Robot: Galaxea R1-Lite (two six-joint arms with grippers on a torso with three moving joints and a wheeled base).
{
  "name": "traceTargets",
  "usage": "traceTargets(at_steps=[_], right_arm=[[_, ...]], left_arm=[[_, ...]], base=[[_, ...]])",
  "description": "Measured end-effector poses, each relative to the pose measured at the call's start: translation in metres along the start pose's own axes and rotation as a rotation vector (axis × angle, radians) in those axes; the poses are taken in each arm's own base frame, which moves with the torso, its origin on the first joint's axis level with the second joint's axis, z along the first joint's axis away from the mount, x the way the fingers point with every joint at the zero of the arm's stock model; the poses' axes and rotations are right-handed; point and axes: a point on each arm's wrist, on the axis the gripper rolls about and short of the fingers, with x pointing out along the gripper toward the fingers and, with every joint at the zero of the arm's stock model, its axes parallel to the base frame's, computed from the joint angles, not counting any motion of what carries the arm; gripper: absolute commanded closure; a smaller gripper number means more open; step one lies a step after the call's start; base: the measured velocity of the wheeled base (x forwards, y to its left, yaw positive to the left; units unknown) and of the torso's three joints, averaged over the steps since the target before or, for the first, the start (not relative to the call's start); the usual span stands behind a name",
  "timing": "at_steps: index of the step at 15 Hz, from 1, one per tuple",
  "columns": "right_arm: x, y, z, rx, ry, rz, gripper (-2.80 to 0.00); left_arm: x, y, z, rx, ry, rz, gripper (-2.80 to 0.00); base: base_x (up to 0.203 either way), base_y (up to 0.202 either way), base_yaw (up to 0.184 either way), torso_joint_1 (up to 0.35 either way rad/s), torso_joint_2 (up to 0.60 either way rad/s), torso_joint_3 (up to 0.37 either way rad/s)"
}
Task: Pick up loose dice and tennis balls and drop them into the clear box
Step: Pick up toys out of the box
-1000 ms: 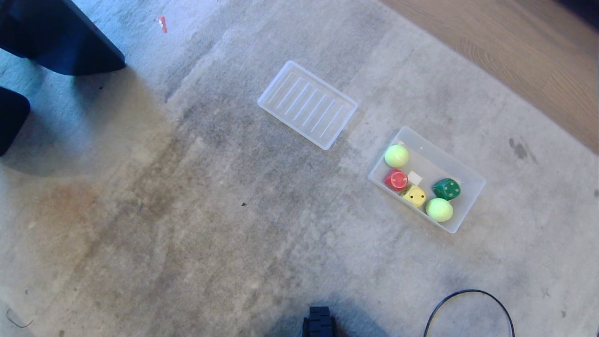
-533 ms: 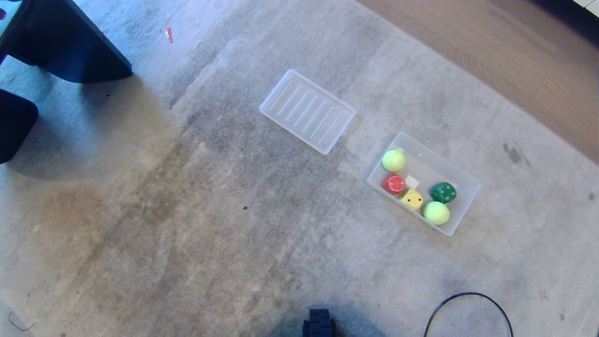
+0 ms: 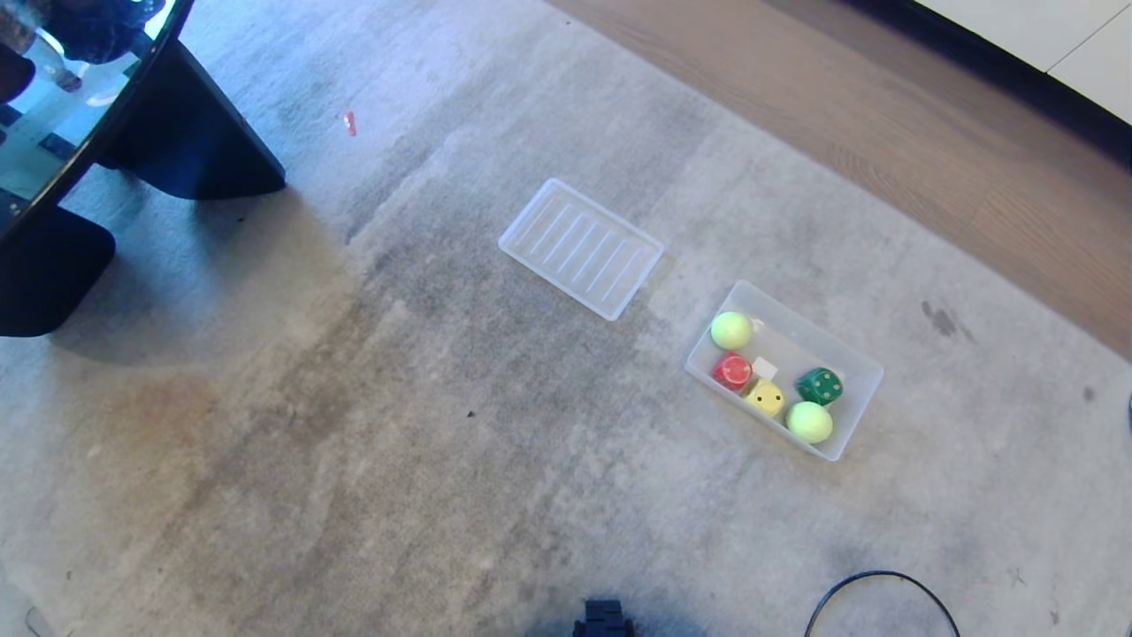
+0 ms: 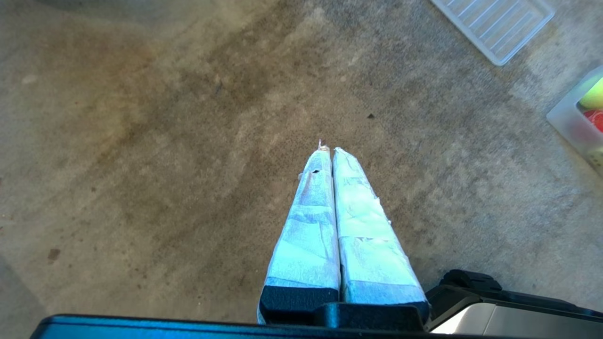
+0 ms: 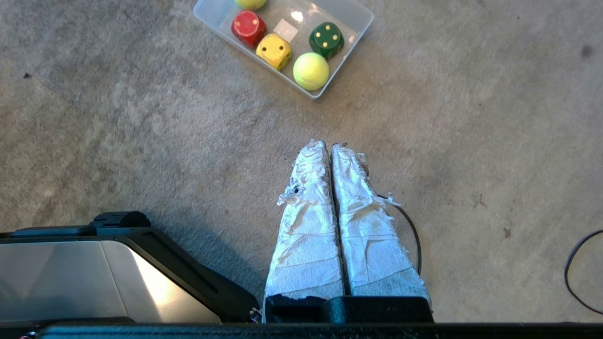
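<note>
The clear box (image 5: pixel 360 19), holding dice (image 5: pixel 274 50) and tennis balls (image 5: pixel 311 70), is seen well ahead of the clenched, empty right gripper (image 5: pixel 330 147); the left gripper (image 4: pixel 328 150) is likewise clenched.

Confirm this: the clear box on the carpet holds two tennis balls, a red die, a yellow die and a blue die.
Not quite. The clear box holds two tennis balls, a red die, a yellow die and a dark green die, not a blue one. The right wrist view shows it best.
</note>
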Motion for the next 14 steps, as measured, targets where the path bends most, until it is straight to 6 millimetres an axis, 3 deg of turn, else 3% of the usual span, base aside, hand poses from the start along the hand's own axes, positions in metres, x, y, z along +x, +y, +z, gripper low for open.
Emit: traceTargets(at_steps=[14], right_arm=[[0.0001, 0.0000, 0.0001, 0.000, 0.000, 0.000, 0.00]], left_arm=[[0.0000, 0.0001, 0.0002, -0.013, -0.002, 0.003, 0.00]], base=[[0.000, 0.000, 0.000, 0.001, 0.00, 0.203]])
